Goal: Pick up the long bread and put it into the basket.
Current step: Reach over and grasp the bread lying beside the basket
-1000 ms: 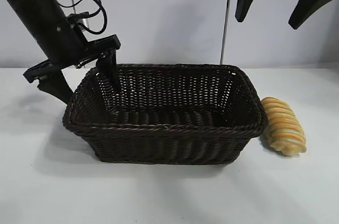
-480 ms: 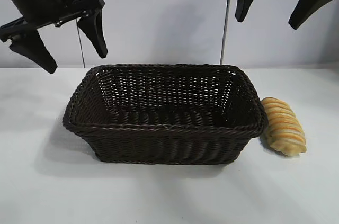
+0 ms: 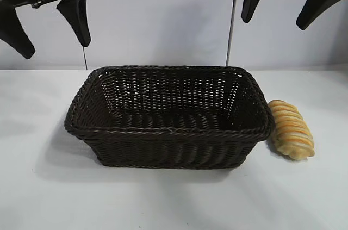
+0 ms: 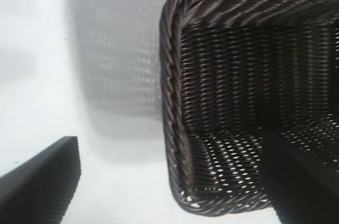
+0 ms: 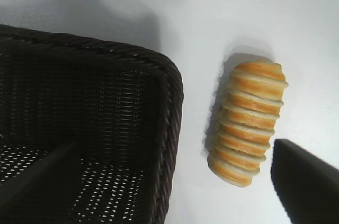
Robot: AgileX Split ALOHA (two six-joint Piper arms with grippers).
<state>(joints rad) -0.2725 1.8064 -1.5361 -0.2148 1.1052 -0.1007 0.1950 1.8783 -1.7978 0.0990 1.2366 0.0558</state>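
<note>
The left gripper (image 3: 48, 28) hangs released, jaws spread, above the left end of the large rectangular dark-brown woven wicker basket (image 3: 168, 132), which sits unfilled on the white counter (image 3: 163, 203). The oblong golden-yellow ridged long bread (image 3: 292, 129) lies on the counter just beside the basket's right end. The right gripper (image 3: 285, 1) hangs released high above it, so pickup and placement both remain.
</note>
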